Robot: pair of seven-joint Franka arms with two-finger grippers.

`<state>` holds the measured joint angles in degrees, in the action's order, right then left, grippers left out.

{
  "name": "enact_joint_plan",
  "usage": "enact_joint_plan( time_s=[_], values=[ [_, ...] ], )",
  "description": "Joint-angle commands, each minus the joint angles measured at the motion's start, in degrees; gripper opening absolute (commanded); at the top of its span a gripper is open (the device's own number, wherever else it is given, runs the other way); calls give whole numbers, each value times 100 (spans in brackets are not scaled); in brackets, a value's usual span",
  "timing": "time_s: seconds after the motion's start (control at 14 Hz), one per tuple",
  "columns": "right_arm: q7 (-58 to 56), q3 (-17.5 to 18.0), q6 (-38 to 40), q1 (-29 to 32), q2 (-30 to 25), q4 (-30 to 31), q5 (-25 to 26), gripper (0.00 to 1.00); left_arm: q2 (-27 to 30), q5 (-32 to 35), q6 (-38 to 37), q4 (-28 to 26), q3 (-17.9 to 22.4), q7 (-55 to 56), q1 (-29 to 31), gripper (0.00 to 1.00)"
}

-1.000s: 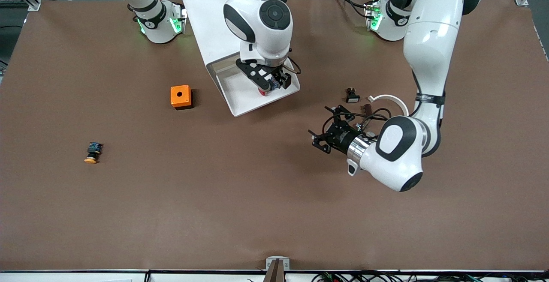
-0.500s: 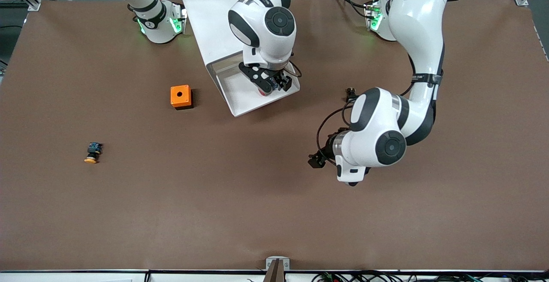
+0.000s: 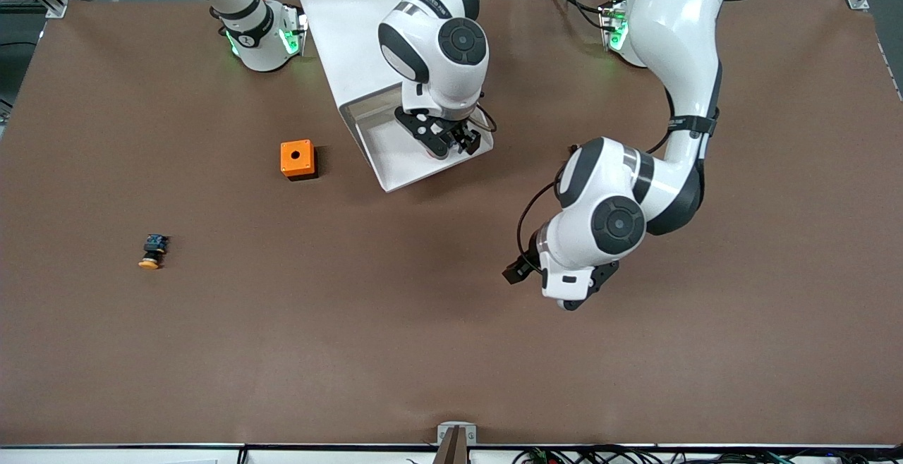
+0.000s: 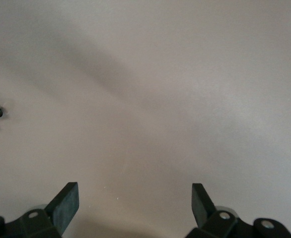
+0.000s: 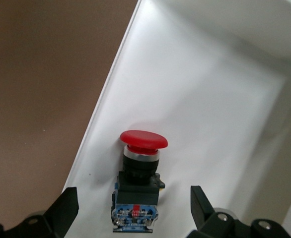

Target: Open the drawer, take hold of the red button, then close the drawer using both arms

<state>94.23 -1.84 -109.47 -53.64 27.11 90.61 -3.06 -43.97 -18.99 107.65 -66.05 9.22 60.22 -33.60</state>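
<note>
Right wrist view is showing the small push button with a round red cap, black body and blue rear part (image 5: 137, 179) lying on the floor of the pulled-out shallow white plastic drawer (image 5: 210, 114), close to the drawer's wall, with the right gripper (image 5: 134, 208) hanging just above it, its black fingers (image 5: 66, 208) spread wide on either side and not touching it. From the front camera, that right gripper (image 3: 443, 136) is sitting over the drawer (image 3: 395, 161), which is projecting from the big white boxy cabinet (image 3: 346, 27) toward the camera. The left gripper (image 3: 525, 266) is hovering over bare brown bench (image 3: 353, 344), well apart from the drawer; in the left wrist view its fingers (image 4: 66, 203) are standing wide apart, holding nothing.
</note>
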Motion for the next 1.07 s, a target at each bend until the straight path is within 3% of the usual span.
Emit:
enact_joint_plan(
  time_s=[0.0,0.21,0.5,1.0],
  values=[
    [175,-53,-30,-85,66,-70,112,100,117,176,212,-145,80,-63,-147,100],
    [175,-45,-48,-85,66,-78,112,100,117,212,212,-145,80,-54,-156,100],
    [175,-45,-57,-85,66,-78,104,76,91,256,230,-145,80,-63,-156,100],
    [175,-45,-57,-94,66,-78,104,72,73,625,501,-189,54,-54,-174,100]
  ],
)
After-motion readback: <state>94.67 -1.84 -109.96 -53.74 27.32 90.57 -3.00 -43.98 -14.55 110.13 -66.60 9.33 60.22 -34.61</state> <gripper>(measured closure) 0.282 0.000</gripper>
